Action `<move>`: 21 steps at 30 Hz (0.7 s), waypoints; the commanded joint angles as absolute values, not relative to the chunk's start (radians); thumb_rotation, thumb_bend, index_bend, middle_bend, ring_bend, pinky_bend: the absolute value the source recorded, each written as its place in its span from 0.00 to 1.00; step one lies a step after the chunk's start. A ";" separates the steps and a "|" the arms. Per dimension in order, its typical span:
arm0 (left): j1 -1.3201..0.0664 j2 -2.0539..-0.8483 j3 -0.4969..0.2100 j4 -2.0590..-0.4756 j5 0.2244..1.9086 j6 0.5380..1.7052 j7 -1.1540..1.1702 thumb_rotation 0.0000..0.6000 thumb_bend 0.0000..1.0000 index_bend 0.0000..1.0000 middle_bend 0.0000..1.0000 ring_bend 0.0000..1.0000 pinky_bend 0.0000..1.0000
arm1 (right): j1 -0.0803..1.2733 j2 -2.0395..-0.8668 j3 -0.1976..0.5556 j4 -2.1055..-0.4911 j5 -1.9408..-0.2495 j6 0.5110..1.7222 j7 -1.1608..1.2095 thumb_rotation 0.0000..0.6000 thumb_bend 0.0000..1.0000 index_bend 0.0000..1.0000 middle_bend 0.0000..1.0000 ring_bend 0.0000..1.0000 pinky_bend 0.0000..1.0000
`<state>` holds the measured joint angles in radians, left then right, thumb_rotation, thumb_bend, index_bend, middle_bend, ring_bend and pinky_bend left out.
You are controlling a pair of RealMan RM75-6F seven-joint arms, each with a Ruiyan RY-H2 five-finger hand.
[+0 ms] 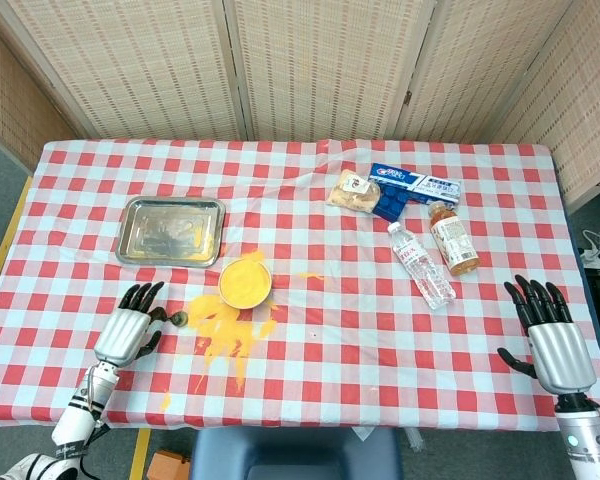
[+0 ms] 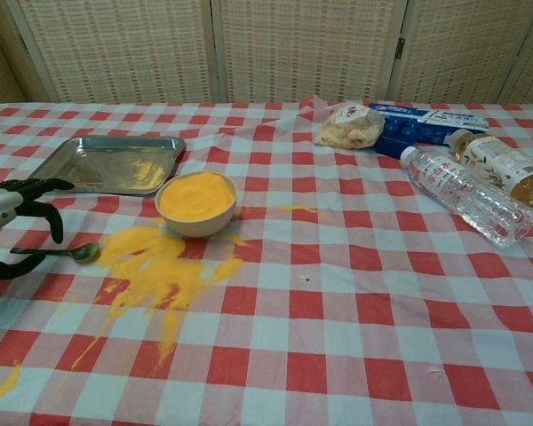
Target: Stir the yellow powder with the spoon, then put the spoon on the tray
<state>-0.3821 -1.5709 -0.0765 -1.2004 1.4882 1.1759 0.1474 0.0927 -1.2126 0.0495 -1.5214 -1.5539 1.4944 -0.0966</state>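
chest view: left hand (image 2: 9,224) hovers over the handle of the spoon (image 2: 60,253), fingers apart and arched, thumb low beneath them — holding nothing yet. spoon lies flat on the cloth, its bowl just past the fingertips, at the edge of the spilled powder (image 2: 155,271). bowl of yellow powder (image 2: 196,202) sits beyond the spoon bowl; tray (image 2: 107,165) lies ahead of the fingers, near but apart. right hand (image 1: 547,335) hovers spread and empty, well apart from all of it.

step in hand, as judged: picking up the spoon. handle is thin and flat on the cloth — lower until thumb and a finger bracket it mid-handle, pinch, then lift level. avoid nudging the spoon sideways or dragging more powder.
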 commanded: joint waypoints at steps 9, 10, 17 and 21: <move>-0.430 -1.637 -0.086 -1.093 1.457 1.123 0.099 1.00 0.45 0.43 0.00 0.00 0.06 | 0.092 -1.211 0.052 -1.521 -1.544 1.493 -0.100 1.00 0.06 0.00 0.00 0.00 0.00; -0.432 -1.639 -0.087 -1.087 1.454 1.120 0.095 1.00 0.45 0.43 0.00 0.00 0.06 | 0.092 -1.211 0.053 -1.521 -1.543 1.492 -0.100 1.00 0.06 0.00 0.00 0.00 0.00; -0.451 -1.654 -0.092 -1.044 1.431 1.091 0.073 1.00 0.45 0.44 0.00 0.00 0.06 | 0.094 -1.213 0.054 -1.521 -1.534 1.484 -0.109 1.00 0.06 0.00 0.00 0.00 0.00; -0.457 -1.660 -0.091 -1.027 1.422 1.080 0.064 1.00 0.45 0.46 0.00 0.00 0.06 | 0.093 -1.214 0.055 -1.521 -1.533 1.486 -0.111 1.00 0.06 0.00 0.00 0.00 0.00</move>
<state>-0.4556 -1.6588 -0.0910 -1.0286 1.4234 1.0817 0.0658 0.0932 -1.2135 0.0546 -1.5213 -1.5329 1.4859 -0.1114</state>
